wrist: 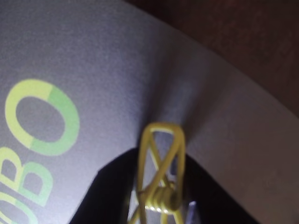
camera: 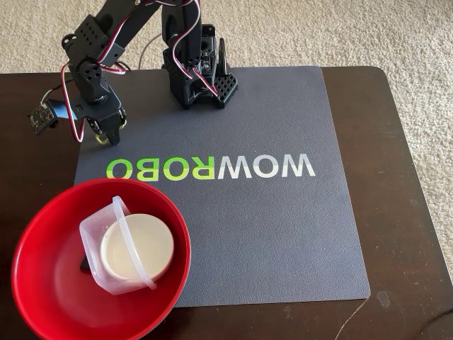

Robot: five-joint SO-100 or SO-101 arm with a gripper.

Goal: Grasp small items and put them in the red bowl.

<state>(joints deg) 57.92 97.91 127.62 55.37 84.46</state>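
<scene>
Your arm stands at the far edge of a grey mat (camera: 269, 227) printed with WOWROBO lettering (camera: 212, 167), which lies on a dark brown wooden table (camera: 410, 212) set on pale beige carpet (camera: 354, 32). The gripper (camera: 106, 134) is down at the mat's far left corner in the fixed view, and the wrist view shows its black fingers (wrist: 112, 191) closed around the yellow-green wire clip (wrist: 161, 168), close above the mat near the green letters. The red bowl (camera: 42, 269) sits at the near left corner, overlapping mat and table, holding the clear square plastic tub (camera: 95, 237) with the small white round bowl (camera: 145, 241) inside it.
</scene>
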